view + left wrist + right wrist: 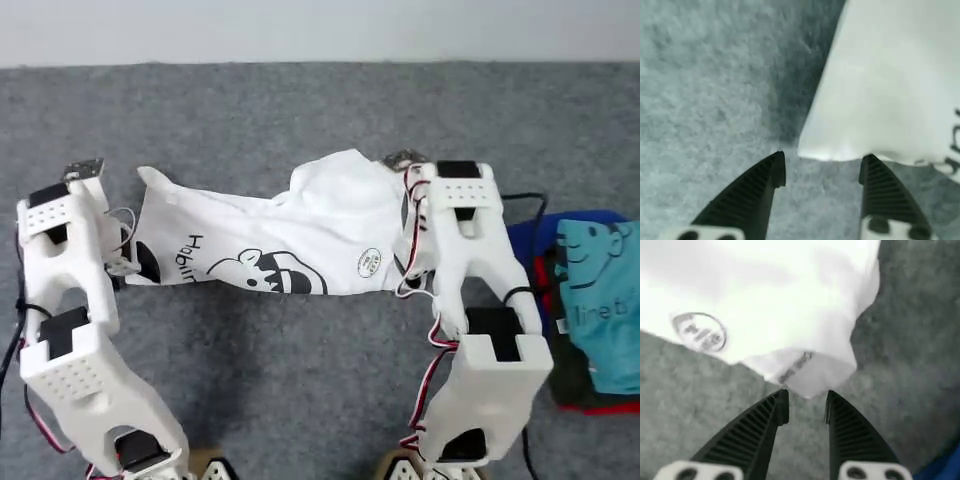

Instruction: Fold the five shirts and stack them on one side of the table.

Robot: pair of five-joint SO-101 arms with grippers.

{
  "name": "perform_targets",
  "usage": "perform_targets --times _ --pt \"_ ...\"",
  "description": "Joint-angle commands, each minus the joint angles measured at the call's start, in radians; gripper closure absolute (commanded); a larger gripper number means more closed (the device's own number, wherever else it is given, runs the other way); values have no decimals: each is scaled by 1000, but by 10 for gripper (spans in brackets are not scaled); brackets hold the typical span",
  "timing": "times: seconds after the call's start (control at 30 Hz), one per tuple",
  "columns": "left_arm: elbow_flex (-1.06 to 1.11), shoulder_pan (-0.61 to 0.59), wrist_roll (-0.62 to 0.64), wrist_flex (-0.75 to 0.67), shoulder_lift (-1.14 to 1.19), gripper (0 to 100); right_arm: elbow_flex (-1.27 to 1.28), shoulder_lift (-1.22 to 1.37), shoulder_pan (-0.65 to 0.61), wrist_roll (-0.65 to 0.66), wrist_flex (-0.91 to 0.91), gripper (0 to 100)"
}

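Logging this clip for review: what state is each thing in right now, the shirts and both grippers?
White shirt: rumpled, not neatly folded, lying between the two grippers.
Teal shirt: folded, on top of the pile.
Pile: stacked beside the right arm.
Left gripper: open, at the white shirt's edge.
Right gripper: open, fingertips at the white shirt's other end.

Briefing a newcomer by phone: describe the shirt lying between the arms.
On the grey table, look between the two white arms. The white shirt lies crumpled there, black cartoon print up. The stacked shirts by the right arm are teal, blue and red.
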Motion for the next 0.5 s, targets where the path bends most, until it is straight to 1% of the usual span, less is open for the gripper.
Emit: perform_targets --times 0.0,0.23,0.37,0.47 --pt "31 3 -9 -95 -60 761 61 -64 -1 -34 -119 866" --pt "128 3 -9 -272 -60 761 181 -62 -19 -43 -311 868" --pt "168 5 -9 -327 -60 769 209 -62 -21 -57 -384 874" --pt "171 5 -9 -330 -60 817 210 -62 -21 -60 -395 931"
